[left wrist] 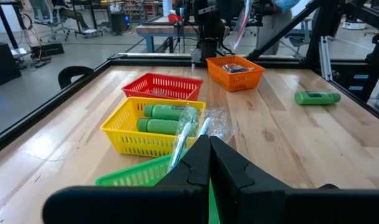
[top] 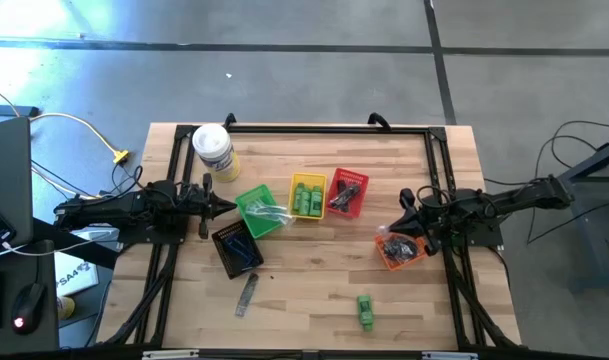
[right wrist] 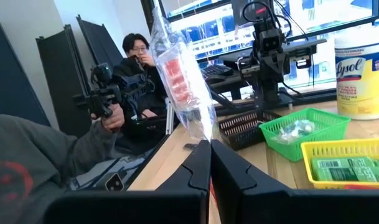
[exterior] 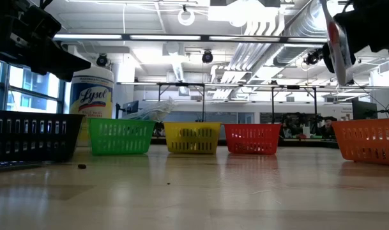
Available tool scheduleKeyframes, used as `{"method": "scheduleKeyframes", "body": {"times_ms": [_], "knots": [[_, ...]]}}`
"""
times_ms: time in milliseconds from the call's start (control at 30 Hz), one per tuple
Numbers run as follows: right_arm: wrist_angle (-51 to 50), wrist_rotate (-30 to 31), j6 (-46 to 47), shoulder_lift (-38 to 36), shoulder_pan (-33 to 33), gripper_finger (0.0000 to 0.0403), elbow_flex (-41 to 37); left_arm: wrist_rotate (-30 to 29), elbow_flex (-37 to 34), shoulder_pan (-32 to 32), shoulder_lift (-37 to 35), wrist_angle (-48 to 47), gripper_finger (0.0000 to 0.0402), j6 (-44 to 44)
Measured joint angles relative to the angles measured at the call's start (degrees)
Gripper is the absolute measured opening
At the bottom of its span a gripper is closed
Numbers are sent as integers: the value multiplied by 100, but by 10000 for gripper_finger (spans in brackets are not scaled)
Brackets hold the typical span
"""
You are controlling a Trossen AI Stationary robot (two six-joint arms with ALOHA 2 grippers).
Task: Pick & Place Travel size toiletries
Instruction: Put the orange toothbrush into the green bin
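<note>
We see the right hand clenched on a clear packet w/ red bits, above the orange basket. Left hand clenched empty over the green basket; one green bottle lies loose on the bench.

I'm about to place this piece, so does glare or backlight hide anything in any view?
High view: even light on the table, only soft shadows. Low view: bright ceiling lights behind, so whatever hangs overhead is silhouette. Right wrist view: bright windows behind the clear packet in the right gripper make its edges hard to read. Left wrist view: no glare on the yellow basket.
</note>
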Motion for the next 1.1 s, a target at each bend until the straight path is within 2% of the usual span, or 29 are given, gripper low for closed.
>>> {"method": "scheduleKeyframes", "body": {"times_ms": [300, 1033, 1100], "knots": [[214, 15, 41, -339, 0, 2, -322, 0, -2, 2, 0, 0, 0, -1], [159, 19, 43, -342, 0, 2, -331, -2, -2, 2, 0, -2, 0, -2], [157, 157, 45, -341, 0, 2, -331, -2, -2, 0, 1, -1, 0, -2]]}}
